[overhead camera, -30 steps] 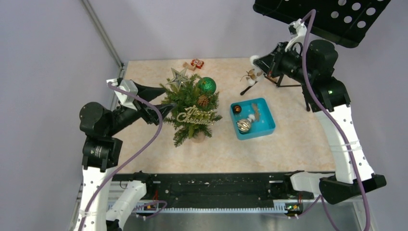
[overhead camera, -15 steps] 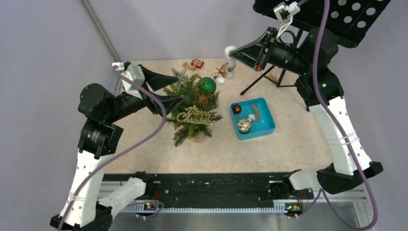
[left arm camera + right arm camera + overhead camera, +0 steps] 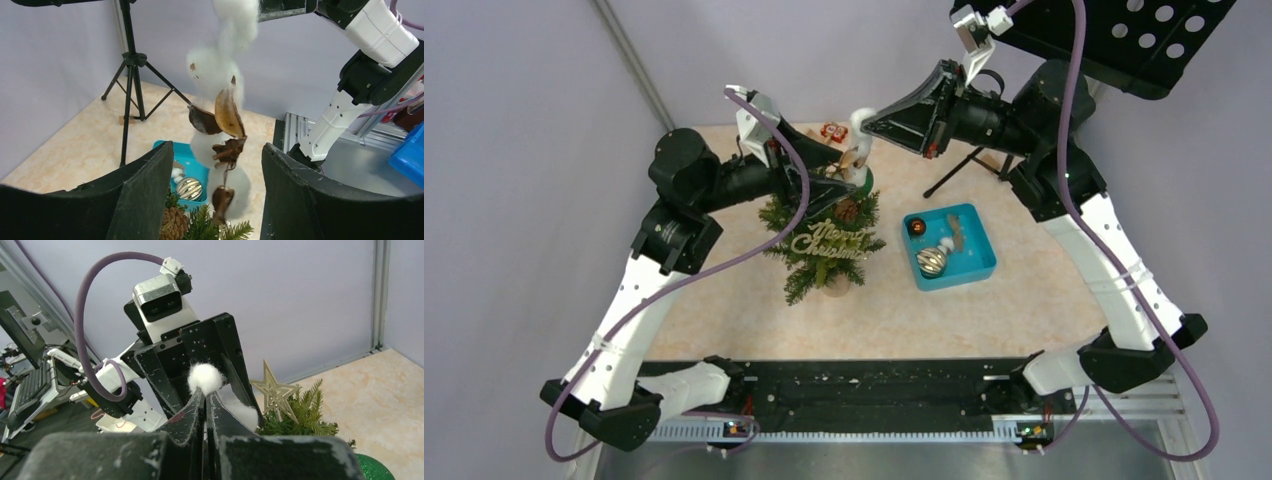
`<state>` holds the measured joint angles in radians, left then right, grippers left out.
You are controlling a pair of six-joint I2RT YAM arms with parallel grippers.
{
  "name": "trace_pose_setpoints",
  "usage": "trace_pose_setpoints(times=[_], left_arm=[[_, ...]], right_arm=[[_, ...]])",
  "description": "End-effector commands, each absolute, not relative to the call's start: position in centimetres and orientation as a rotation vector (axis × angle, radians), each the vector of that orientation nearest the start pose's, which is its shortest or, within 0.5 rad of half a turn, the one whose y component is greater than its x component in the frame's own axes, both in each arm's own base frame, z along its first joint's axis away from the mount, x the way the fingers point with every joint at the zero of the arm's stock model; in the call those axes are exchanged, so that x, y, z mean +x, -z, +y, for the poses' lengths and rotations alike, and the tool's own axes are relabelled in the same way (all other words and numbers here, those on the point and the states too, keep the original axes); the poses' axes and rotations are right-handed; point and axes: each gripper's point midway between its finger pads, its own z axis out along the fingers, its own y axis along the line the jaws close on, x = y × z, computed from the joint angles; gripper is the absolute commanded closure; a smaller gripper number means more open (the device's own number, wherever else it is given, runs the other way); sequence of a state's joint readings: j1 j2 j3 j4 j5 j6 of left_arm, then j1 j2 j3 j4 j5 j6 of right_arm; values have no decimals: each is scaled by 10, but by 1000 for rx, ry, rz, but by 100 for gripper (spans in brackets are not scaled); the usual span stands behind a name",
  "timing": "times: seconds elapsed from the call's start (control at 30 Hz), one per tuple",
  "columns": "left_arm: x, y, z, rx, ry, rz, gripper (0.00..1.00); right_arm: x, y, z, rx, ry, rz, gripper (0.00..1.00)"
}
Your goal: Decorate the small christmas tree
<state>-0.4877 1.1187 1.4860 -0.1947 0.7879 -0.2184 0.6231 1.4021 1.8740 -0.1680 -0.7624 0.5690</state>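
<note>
The tree [image 3: 824, 245] stands upright mid-worktop [image 3: 1024, 290], just left of the blue tray [image 3: 964, 278]. It looks light and easily tipped, with springy needle branches that give under a push; steady it low at the trunk, not by the tips. Over its crown hangs a cotton sprig [image 3: 220, 145], soft, fluffy and fragile, with brittle brown husks. The right fingers [image 3: 192, 412] pinch its top tuft, the best place to hold it. The left fingers [image 3: 145, 190] stand wide on either side of the sprig, not touching it.
</note>
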Motion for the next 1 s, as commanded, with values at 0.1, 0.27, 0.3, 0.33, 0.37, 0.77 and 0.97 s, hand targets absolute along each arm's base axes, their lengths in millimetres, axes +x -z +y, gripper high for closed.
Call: trace_pose_setpoints(times=[0.1,0.27,0.3,0.33,0.37,0.77,0.97], left_arm=[[198,-519,-261,873,1146,1174,35],[200,-511,-269,855,1214,1217,39],[202,-510,-270,848,1225,1227,39],[203,-509,-270,837,1227,1234,40],[205,-510,-270,830,1224,1233,40],[198,-518,-272,848,1270,1205,99],[196,-509,-260,828,1222,1265,100]], right_arm=[[189,-590,318,-800,-1483,1175,100],[190,-588,323,-804,-1497,1172,100],[190,-589,323,-804,-1497,1168,100],[190,-589,323,-806,-1496,1163,100],[189,-590,323,-806,-1497,1161,100],[187,-580,323,-834,-1481,1164,100],[205,-542,328,-818,-1410,1306,100]])
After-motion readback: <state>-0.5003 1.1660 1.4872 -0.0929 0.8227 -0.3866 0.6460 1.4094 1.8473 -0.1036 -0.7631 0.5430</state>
